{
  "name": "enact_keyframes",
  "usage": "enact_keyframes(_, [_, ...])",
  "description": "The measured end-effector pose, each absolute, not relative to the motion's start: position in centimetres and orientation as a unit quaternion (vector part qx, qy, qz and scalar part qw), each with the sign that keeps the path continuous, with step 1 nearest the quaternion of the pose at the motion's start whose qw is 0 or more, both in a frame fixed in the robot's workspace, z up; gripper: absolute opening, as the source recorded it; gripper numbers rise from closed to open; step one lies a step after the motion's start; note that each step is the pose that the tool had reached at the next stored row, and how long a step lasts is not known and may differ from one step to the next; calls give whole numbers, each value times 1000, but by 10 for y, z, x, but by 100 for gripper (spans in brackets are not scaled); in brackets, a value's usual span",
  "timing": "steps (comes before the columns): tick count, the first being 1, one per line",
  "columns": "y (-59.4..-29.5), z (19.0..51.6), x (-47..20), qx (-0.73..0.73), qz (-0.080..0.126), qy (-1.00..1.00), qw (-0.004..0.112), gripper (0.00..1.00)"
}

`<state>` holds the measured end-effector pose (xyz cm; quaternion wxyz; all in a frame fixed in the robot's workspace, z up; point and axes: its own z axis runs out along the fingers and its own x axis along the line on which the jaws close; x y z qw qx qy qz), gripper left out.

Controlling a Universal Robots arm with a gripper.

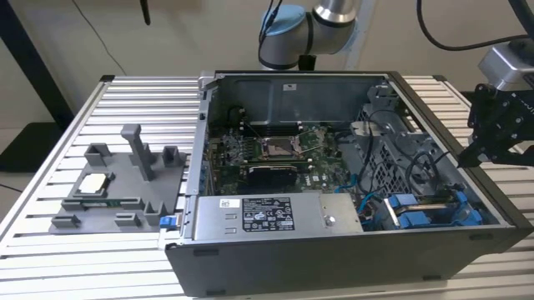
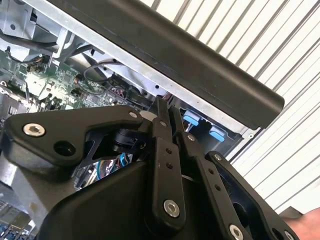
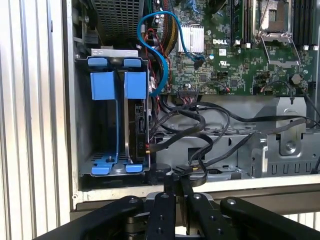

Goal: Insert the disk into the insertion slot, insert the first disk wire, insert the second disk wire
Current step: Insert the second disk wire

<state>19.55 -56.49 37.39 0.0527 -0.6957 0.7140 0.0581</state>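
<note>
Gripper pinched together on one of the loose black wires.
Your disk sits in the insertion slot; I judge those tangled wires could snag it if you move carelessly.

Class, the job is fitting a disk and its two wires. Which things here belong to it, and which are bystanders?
Job: disk, insertion slot, black wires beside it, gripper.
Bystanders: parts tray, power-supply box, motherboard.
</note>
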Motion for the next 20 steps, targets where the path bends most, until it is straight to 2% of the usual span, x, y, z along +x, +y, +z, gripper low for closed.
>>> enact_keyframes(20, [-563, 385, 179, -696, 58, 714, 53, 16])
